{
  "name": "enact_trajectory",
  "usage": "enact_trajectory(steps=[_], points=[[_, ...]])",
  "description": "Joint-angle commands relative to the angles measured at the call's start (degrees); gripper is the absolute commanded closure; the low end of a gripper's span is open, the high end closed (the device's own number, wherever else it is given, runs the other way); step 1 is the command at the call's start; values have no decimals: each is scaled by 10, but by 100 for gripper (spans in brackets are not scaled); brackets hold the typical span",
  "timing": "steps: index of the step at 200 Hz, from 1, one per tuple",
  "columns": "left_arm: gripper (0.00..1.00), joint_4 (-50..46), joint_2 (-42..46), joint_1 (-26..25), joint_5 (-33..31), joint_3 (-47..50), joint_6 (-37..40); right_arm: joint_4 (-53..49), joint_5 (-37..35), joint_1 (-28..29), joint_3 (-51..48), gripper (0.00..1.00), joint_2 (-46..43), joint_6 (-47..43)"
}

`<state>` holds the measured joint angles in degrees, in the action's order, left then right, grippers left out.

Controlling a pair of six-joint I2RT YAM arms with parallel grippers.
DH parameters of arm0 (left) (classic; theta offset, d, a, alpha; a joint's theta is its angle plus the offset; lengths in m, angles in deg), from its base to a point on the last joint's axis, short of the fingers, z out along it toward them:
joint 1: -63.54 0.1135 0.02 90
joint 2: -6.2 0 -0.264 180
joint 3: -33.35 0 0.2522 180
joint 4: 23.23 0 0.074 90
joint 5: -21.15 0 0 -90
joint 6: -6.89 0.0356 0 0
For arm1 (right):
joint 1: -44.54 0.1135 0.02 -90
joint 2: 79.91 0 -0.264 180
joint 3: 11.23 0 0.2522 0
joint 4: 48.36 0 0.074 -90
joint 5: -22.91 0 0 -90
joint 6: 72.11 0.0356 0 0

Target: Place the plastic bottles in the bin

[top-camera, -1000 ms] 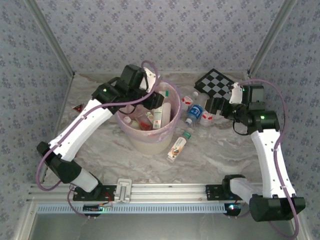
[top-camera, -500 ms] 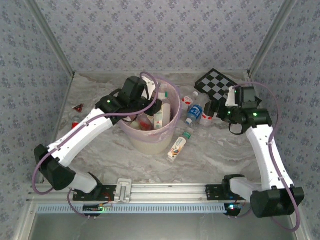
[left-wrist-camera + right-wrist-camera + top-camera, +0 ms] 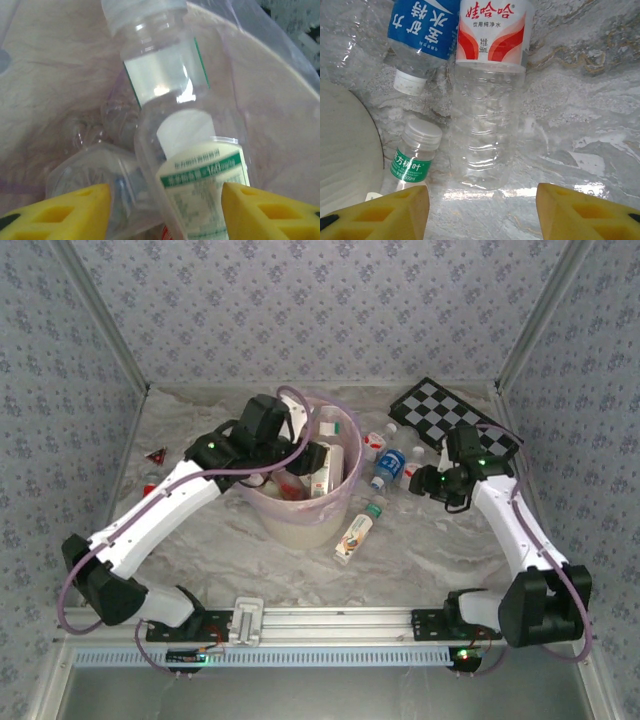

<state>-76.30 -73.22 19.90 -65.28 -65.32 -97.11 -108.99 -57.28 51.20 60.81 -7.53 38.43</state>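
- A green-labelled bottle [image 3: 200, 185] is seen in the bin [image 3: 280, 125], between the left gripper's [image 3: 163, 190] parted fingers [image 3: 65, 215]; contact cannot be told.
- A red-labelled bottle [image 3: 487, 115], around the middle of the table, is framed untouched by the right gripper's [image 3: 481, 190] parted fingers.

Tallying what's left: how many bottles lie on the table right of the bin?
4: red-labelled, blue, another red under the right gripper, green-capped orange-white one by the bin. More may be hidden.
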Motion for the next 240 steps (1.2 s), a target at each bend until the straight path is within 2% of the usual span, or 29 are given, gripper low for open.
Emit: enact_trajectory(steps=[1, 16, 36, 46, 67, 132, 156, 208, 240], points=[[27, -33, 49, -4, -9, 2, 17, 24, -11, 10, -7, 38, 29, 3], [18, -38, 68, -1, -20, 7, 22, 35, -14, 17, -12, 24, 52, 1], [11, -37, 86, 3, -26, 17, 20, 50, -24, 30, -20, 13, 82, 2], [9, -36, 93, 3, -28, 22, 18, 55, -31, 36, -20, 9, 97, 4], [8, -25, 100, 7, -34, 36, 17, 73, -37, 41, -22, 8, 129, 3], [8, -3, 86, 16, 4, 26, 23, 116, -68, 40, -23, 24, 175, -20], [7, -4, 82, 21, 5, 14, 28, 112, -68, 38, -20, 36, 184, -30], [7, 44, 72, 40, 36, 0, 19, 81, -75, 19, -35, 40, 113, -36], [6, 70, 71, 47, 54, -17, 3, 22, -55, 13, -26, 40, 16, -38]])
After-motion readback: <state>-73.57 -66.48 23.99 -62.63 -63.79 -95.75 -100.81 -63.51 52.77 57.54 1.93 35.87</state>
